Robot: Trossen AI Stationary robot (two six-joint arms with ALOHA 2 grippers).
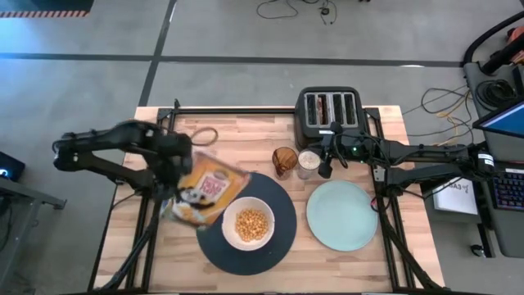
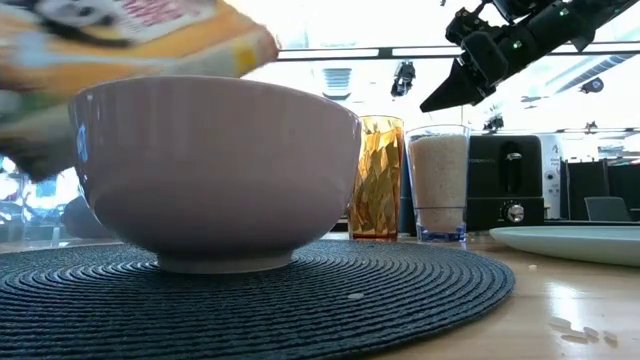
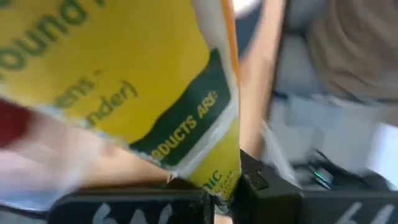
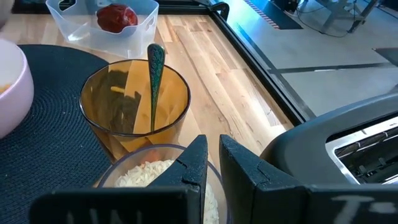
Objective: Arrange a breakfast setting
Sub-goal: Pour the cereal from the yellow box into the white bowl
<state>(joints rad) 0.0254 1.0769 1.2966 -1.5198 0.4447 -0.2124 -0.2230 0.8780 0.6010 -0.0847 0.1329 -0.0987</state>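
My left gripper [image 1: 182,190] pinches the cereal box [image 1: 205,192], tilted beside the bowl [image 1: 248,222]. My right gripper [image 1: 326,170] hovers pressed together above the rice glass [image 1: 309,163].

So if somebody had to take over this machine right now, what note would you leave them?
Left gripper: shut on the cereal box, tilted beside the white bowl.
Right gripper: shut, empty, above the clear glass beside the amber glass.
Done: bowl holds cereal and sits on the black placemat.
Left: set the box down; the green plate is bare; red fruit sits in its clear tub.
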